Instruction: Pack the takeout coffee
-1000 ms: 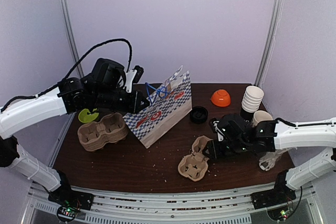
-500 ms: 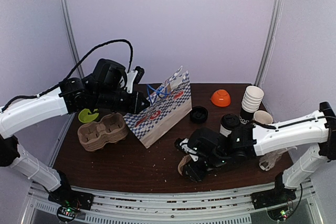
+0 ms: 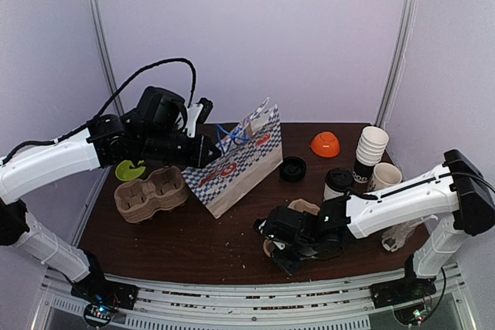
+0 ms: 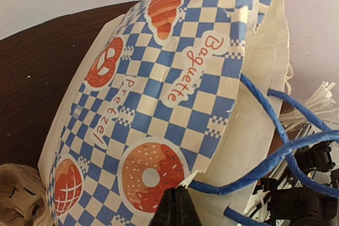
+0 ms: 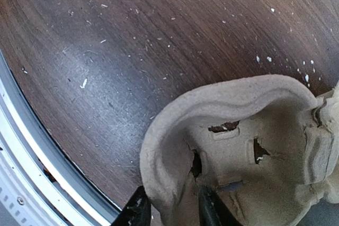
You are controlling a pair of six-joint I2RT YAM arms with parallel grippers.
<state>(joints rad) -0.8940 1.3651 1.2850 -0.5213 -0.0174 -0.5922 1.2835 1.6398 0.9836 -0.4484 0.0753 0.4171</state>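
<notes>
The takeout coffee [image 3: 338,182], a white cup with a black lid, stands upright at the right of the table, apart from both grippers. A brown cardboard cup carrier [image 3: 298,208] [image 5: 254,130] lies in front of it, near the table's front edge. My right gripper [image 3: 283,248] [image 5: 173,213] has one finger outside and one inside the carrier's rim, closing on its wall. My left gripper [image 3: 207,154] [image 4: 177,205] is shut on the top edge of the blue-checked paper bag [image 3: 236,161] [image 4: 159,104], with its blue handles [image 4: 275,152] hanging free.
A second cardboard carrier [image 3: 150,192] and a green lid [image 3: 129,169] lie left of the bag. A loose black lid [image 3: 293,168], an orange lid [image 3: 326,144], a stack of lidless cups [image 3: 371,148] and one lidless cup [image 3: 384,177] sit at the back right. A metal rail [image 5: 32,157] runs along the table's front edge.
My right arm has swung left and toward the front edge, uncovering the coffee cup, and its jaws have narrowed around the carrier's rim. The left arm and bag have not moved.
</notes>
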